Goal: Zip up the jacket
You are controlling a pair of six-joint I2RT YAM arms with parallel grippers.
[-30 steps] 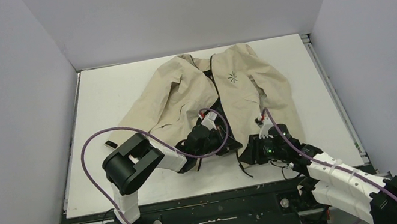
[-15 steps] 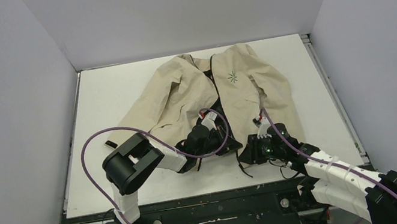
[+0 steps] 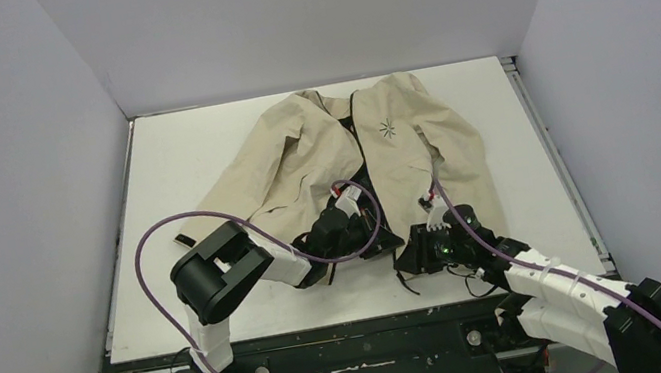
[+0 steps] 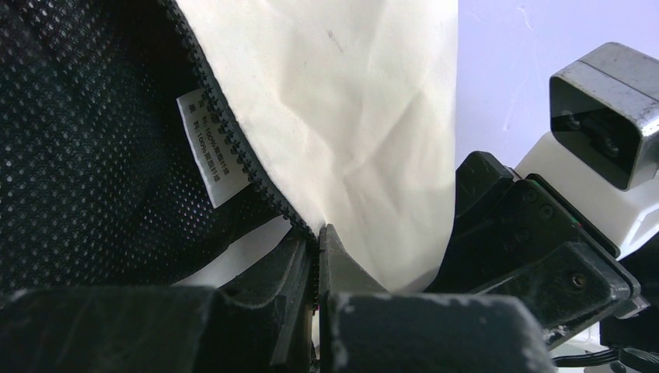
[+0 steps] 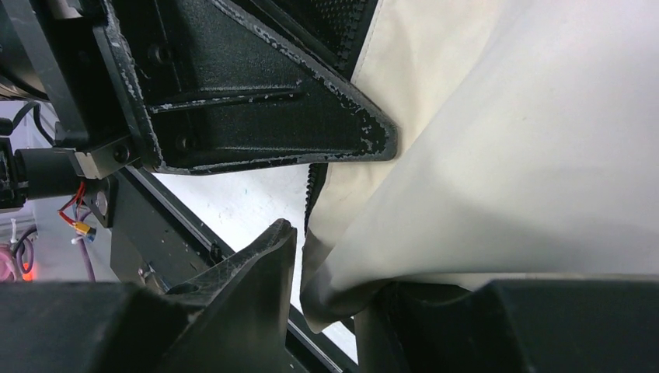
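The beige jacket [image 3: 402, 154] lies flat on the white table [image 3: 189, 149], collar far, hem toward the arms, its front open along the dark zipper. My left gripper [image 3: 366, 231] is at the hem of one front panel. In the left wrist view it [image 4: 319, 237] is shut on the zipper teeth [image 4: 233, 148], beside the dark mesh lining [image 4: 78, 155]. My right gripper [image 3: 416, 255] sits at the same panel's hem corner. In the right wrist view it [image 5: 342, 264] is open, with beige fabric [image 5: 505, 171] draped over one finger and a gap beside the other.
A black cord [image 3: 406, 280] trails from the hem toward the table's near edge. A black cuff tab [image 3: 184, 241] lies by the left sleeve end. The left arm's purple cable [image 3: 152, 237] loops over the table. White walls close in on three sides.
My right gripper has crept slightly left and farther in, toward the left gripper. The left arm and the jacket have stayed put.
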